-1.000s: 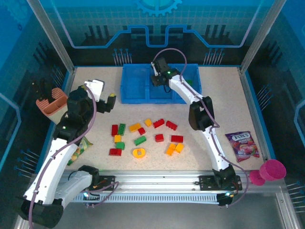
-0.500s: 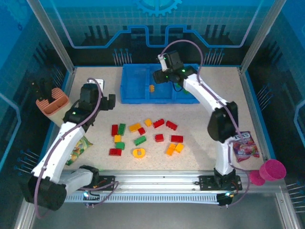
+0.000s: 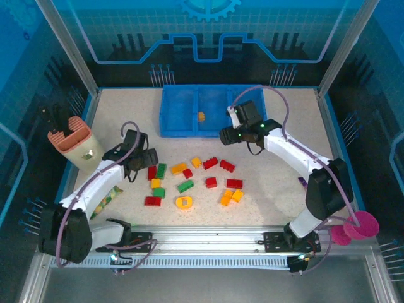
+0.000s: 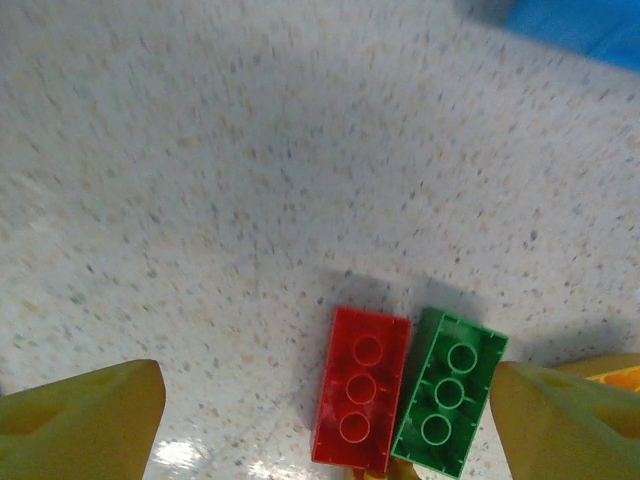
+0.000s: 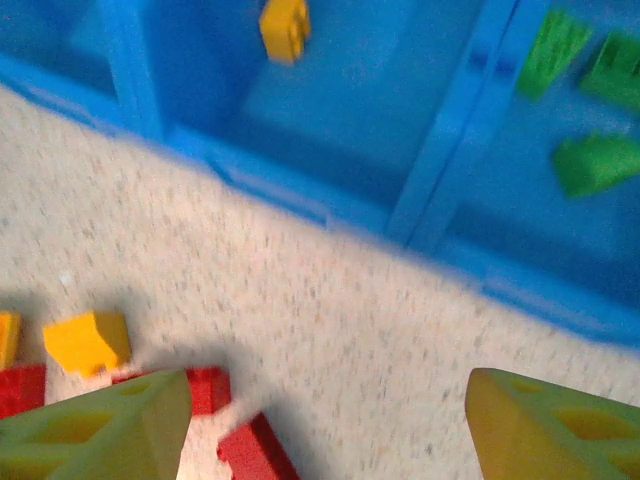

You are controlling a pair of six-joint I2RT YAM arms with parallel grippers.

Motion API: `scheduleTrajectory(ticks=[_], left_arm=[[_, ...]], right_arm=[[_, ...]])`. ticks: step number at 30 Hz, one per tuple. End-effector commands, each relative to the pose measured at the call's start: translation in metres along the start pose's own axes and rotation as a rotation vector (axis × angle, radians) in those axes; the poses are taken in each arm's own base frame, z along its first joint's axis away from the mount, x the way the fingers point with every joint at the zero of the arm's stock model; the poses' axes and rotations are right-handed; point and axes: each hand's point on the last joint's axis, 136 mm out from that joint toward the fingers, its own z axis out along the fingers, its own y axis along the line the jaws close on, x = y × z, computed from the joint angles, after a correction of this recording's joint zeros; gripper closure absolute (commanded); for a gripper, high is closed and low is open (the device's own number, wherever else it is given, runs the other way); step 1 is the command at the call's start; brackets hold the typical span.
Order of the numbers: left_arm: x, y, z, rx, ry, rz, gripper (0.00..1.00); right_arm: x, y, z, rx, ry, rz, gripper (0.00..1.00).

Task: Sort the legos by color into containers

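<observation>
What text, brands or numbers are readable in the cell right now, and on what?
No text can be read.
Snack packet on the table's left side: print too small to read.
Red lego and green lego: no lettering legible on the studs.
Gear emblem on the back panel: a graphic without words.

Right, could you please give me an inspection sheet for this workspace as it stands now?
Surface: speckled table, no spills seen.
Job's things: blue tray; one yellow brick in its middle compartment, green bricks in the right; loose legos mid-table.
Clutter: utensil holder, snack packet, magenta cup.
Grippers: left gripper open above a red brick and green brick; right gripper open, empty.
Cables: purple cables loop clear of the legos.
Surroundings: metal frame, blue panels.
</observation>
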Motion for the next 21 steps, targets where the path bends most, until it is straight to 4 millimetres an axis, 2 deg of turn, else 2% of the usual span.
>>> scheduleTrajectory(ticks=[1,6,11,21], left_arm=[[0.013,-0.007,0.013,0.034,0.043,-0.073,0.15],[0.018,-0.011,0.028,0.037,0.068,-0.095,0.17],[0.022,-0.02,0.042,0.059,0.109,-0.101,0.2],[0.03,-0.015,0.057,0.013,0.15,-0.118,0.21]], right_arm=[[0.004,-0.002,-0.006,-0.03,-0.023,0.048,0.26],[0.019,-0.002,0.0,-0.034,0.016,0.054,0.26],[0.02,-0.003,0.002,-0.03,0.025,0.054,0.26],[0.023,-0.005,0.003,-0.02,0.041,0.051,0.26]])
